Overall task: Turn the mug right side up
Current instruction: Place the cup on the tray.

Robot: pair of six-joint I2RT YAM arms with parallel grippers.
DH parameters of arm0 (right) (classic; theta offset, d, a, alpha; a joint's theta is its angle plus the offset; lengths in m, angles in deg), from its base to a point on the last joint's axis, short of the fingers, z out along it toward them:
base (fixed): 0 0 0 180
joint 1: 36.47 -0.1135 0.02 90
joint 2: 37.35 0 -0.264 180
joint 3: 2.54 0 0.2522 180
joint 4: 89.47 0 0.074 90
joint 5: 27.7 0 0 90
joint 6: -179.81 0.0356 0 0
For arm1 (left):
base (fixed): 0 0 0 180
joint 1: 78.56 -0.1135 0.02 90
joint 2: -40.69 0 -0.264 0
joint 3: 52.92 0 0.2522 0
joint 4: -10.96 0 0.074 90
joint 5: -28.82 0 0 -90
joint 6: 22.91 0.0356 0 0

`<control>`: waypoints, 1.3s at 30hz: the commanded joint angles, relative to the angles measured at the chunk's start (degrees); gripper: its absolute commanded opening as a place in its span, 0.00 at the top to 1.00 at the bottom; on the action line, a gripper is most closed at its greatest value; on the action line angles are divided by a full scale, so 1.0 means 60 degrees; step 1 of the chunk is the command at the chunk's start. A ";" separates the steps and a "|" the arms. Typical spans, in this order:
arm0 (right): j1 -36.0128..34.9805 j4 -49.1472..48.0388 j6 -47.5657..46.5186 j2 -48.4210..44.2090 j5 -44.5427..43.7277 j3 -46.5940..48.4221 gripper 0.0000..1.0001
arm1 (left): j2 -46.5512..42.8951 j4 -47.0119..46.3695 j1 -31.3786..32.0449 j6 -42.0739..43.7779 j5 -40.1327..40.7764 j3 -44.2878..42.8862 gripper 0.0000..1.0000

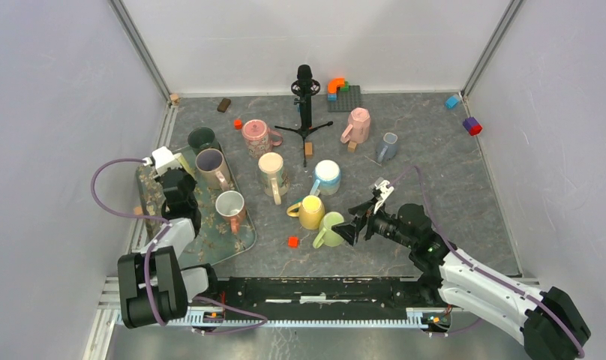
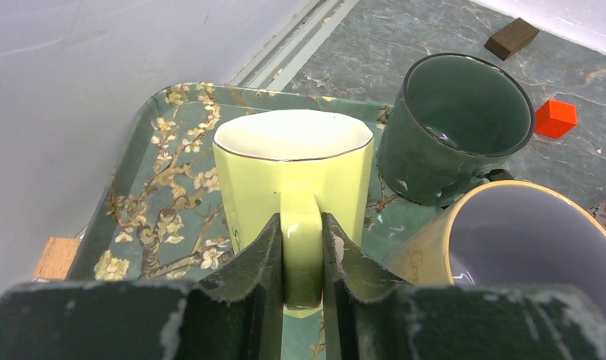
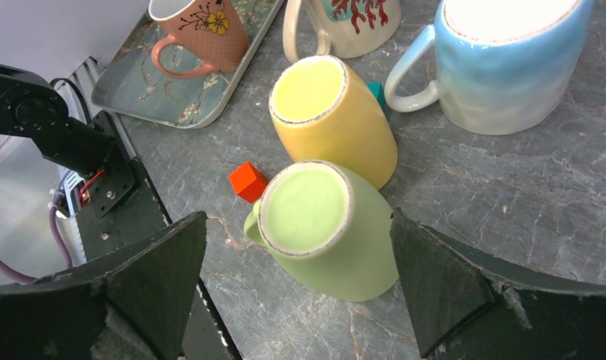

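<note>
Pale-yellow mug (image 2: pixel 292 161) handle pinched by left fingers (image 2: pixel 251 270) — plain only from the wrist — right fingers (image 3: pixel 146 277) spread wide.

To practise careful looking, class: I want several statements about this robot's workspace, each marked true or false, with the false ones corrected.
1. The left end effector is shut on the handle of a pale yellow mug. True.
2. The right end effector is clamped on the light green mug. False: its jaws stand wide open on either side of that mug, clear of it.
3. A red cube lies close beside the light green mug. True.
4. The blue mug stands on the flowered tray. False: it stands on the grey table.
5. The pale yellow mug stands on the flowered tray with its mouth up. True.
</note>
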 commanded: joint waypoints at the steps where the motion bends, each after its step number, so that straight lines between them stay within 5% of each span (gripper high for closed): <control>1: -0.0029 -0.0536 0.0181 -0.0216 -0.0195 -0.0306 0.03 | 0.0269 -0.1872 0.0033 0.0678 -0.0254 -0.0154 0.98; 17: -0.0021 -0.0279 -0.0045 -0.0381 -0.0406 -0.0350 0.03 | 0.1299 -0.2404 0.0003 0.0941 -0.0448 -0.0483 0.97; 21: -0.0028 -0.0288 -0.0041 -0.0360 -0.0441 -0.0339 0.03 | 0.1171 -0.2291 0.0001 0.0894 -0.0380 -0.0421 0.87; 39: -0.0032 -0.0055 -0.0045 -0.0629 -0.0452 -0.0265 0.03 | 0.0522 -0.1184 0.0031 0.0497 -0.0424 -0.0482 0.70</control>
